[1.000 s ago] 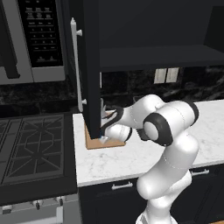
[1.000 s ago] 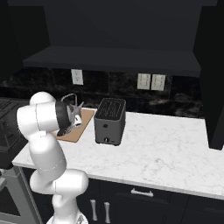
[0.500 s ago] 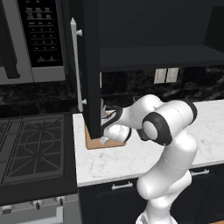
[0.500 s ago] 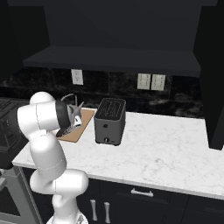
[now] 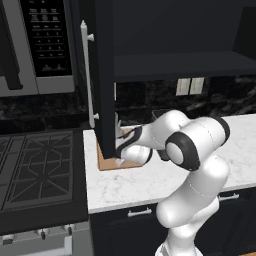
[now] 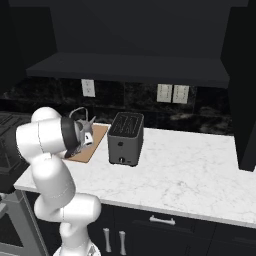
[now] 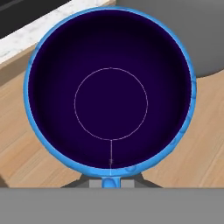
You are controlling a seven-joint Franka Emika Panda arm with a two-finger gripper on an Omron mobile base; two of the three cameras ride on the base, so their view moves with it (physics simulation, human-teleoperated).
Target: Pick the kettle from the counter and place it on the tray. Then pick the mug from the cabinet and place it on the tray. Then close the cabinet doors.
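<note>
The fingers pinch the blue mug by its handle, holding it over the wooden tray. Just past the mug, the grey kettle sits on the tray, beside the white table.

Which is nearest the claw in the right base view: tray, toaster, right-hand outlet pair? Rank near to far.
1. tray: directly under the claw, counter's left end.
2. toaster: just right of the tray.
3. outlet pair: on the back wall, farther right.
</note>
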